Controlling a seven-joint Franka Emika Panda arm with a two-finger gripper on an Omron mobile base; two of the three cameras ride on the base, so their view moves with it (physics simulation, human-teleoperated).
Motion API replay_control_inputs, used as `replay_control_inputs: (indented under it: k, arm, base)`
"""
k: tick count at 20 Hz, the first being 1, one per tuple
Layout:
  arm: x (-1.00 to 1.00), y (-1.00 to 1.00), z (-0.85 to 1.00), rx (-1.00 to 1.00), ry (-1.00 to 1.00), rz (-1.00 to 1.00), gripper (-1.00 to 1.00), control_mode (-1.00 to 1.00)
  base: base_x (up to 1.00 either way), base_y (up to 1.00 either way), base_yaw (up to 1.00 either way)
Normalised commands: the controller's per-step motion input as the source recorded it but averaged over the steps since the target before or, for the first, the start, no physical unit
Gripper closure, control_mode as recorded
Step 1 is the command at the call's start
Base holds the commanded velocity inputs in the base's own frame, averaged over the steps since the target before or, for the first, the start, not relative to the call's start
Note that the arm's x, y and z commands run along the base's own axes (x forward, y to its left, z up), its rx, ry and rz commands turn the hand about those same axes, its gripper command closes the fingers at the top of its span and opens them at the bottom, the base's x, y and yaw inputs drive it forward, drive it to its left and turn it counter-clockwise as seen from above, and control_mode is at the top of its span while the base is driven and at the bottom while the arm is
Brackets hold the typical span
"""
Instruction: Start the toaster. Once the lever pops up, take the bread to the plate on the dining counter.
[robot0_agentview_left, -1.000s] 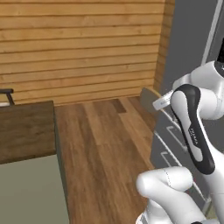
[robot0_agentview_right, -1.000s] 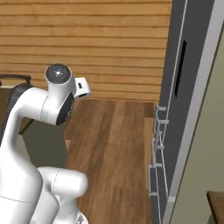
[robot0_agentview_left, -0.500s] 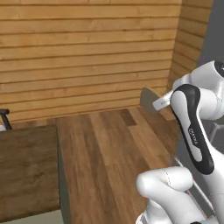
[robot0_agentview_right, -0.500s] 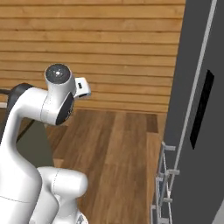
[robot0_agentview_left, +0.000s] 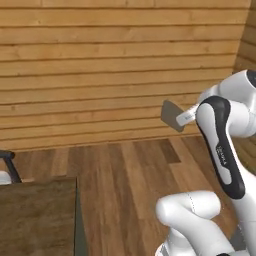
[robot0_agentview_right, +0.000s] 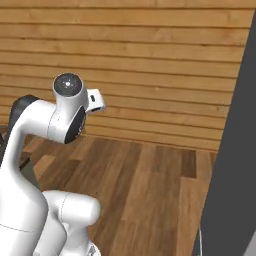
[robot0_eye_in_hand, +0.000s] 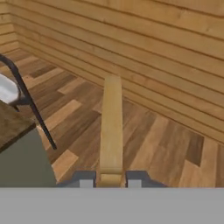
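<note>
Glossy white arm, dark joints

Bread stands between the pincer fingers.

Hand view: the bread is seen edge-on, so its broad faces are hidden, and its lower end is cut off between the fingertips. A dark-legged chair and the bench are cropped by the left edge. Left base view: the bench runs off the lower left corner.
</note>
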Motion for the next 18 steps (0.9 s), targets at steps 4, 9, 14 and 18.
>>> replay_control_inputs:
  k: [4,9,14,18]
  arm:
    - [0.0,0.0,0.0,0.0,0.0,0.0,1.0,1.0]
    - [0.0,0.0,0.0,0.0,0.0,0.0,1.0,1.0]
    - [0.0,0.0,0.0,0.0,0.0,0.0,1.0,1.0]
    - [0.0,0.0,0.0,0.0,0.0,0.0,1.0,1.0]
  base:
    - [1.0,0.0,0.45]
    - [1.0,0.0,0.61]
    - [1.0,-0.04,0.69]
    - [1.0,-0.11,0.75]
